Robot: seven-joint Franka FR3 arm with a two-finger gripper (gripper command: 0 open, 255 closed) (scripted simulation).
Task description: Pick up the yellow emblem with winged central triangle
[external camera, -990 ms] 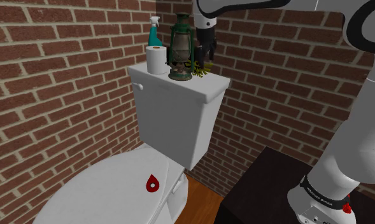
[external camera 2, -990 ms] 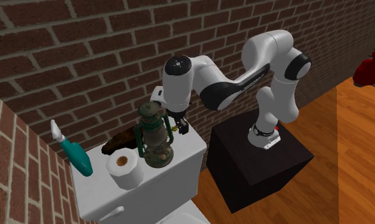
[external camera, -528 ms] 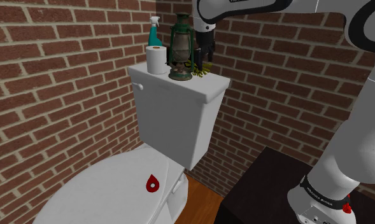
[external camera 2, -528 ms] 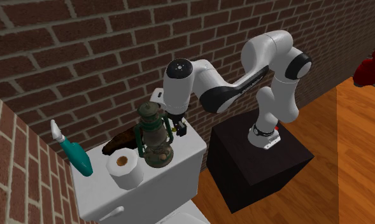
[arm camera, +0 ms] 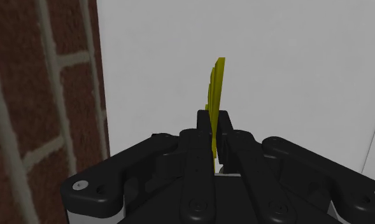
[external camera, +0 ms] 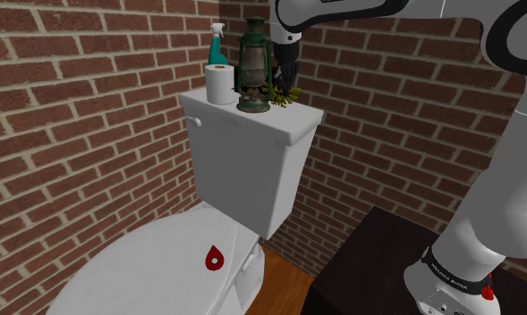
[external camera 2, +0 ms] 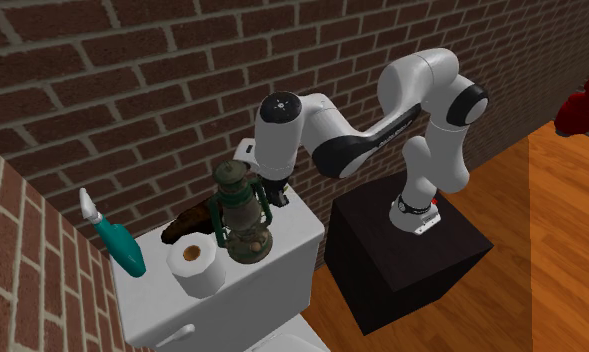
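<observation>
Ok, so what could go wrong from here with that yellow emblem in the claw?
The claw pinches the thin yellow emblem edge-on by one end, so it might pivot or slip out. The lantern stands close beside the claw on the tank lid; a sideways swing could topple it.

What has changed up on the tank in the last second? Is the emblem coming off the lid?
The tool, shut on the yellow emblem, has come down slightly toward the white tank lid, with the emblem still at the lid. In the second exterior view it has drifted toward the lantern. The lantern, paper roll and spray bottle stayed put.
</observation>
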